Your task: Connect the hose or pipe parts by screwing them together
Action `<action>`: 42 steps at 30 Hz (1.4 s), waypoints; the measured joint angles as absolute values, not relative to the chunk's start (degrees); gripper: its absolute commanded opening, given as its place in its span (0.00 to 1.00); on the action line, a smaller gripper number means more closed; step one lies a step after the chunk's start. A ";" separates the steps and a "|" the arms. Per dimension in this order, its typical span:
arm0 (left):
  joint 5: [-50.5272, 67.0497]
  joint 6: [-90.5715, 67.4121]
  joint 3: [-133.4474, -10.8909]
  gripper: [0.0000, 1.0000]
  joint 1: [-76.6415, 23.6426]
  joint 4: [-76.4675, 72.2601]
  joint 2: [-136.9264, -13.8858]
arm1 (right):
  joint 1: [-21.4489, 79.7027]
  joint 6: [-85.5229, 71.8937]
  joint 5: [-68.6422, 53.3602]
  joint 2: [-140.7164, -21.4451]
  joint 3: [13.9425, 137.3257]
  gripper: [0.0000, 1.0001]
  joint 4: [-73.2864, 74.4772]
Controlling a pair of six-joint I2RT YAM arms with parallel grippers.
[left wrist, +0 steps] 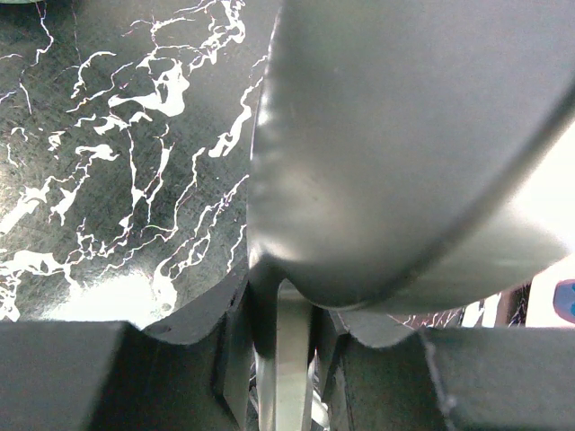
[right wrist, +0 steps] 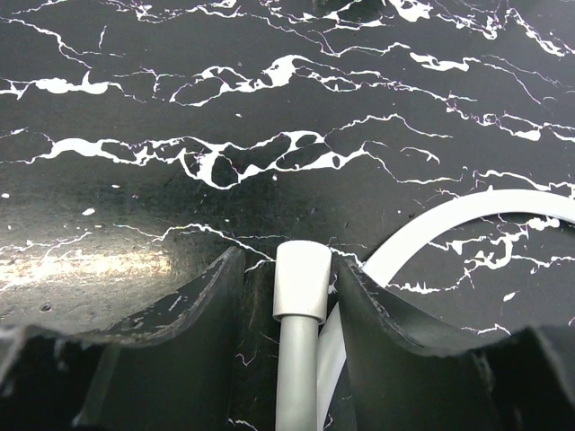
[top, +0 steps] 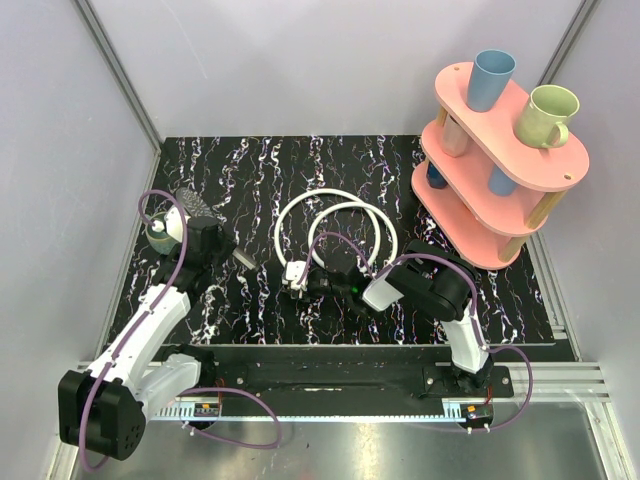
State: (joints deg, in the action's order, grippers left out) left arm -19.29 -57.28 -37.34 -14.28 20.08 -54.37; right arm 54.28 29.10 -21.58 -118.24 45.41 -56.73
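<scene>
**A:** Before the threads meet, what matters?

**B:** Align both axes. The left fingers (left wrist: pixel 90 377) pinch the handle (left wrist: pixel 292 359) of the dark grey round-faced shower head (top: pixel 188 208) at the left of the black white-veined bench (top: pixel 300 160). The right fingers (right wrist: pixel 180 341) clamp the silver end fitting (right wrist: pixel 299 278) of the coiled white flexible hose (right wrist: pixel 485 204).

**A:** Arm pose?

**B:** Both reach inward, wrists low — handle tip and fitting near, but apart.

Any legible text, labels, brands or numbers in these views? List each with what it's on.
No readable text in any view.
Shower head, white hose, end fitting: no markings visible.
Blue cup, green mug, pink rack: plain.
Small orange parts at the arm bases: too small to tell whether anything is printed on them.
</scene>
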 measured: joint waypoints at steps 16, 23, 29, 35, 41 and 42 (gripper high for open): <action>-18.26 -57.28 -37.34 0.00 -14.28 19.99 -55.29 | 54.22 29.36 -21.50 -116.62 45.36 0.50 -53.45; -18.24 -57.28 -37.34 0.00 -14.28 19.90 -55.48 | 54.17 29.36 -21.65 -116.60 45.39 0.39 -52.99; -18.20 -57.28 -37.34 0.00 -14.28 19.90 -56.36 | 53.98 29.87 -21.71 -116.51 45.60 0.15 -52.31; -18.28 -57.52 -37.34 0.00 -14.28 21.17 -56.23 | 53.82 28.86 -23.68 -116.14 46.06 0.00 -52.49; -17.96 -58.22 -37.36 0.00 -14.28 23.16 -54.00 | 53.82 28.38 -26.37 -108.99 42.76 0.00 -54.92; -17.58 -58.48 -37.36 0.00 -14.28 23.29 -53.54 | 53.78 28.08 -26.76 -107.55 41.87 0.00 -56.40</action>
State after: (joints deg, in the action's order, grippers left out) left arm -17.58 -58.48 -37.36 -14.28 23.29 -53.54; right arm 53.78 28.08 -26.76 -107.55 41.87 -56.40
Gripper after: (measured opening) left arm 0.321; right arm 0.144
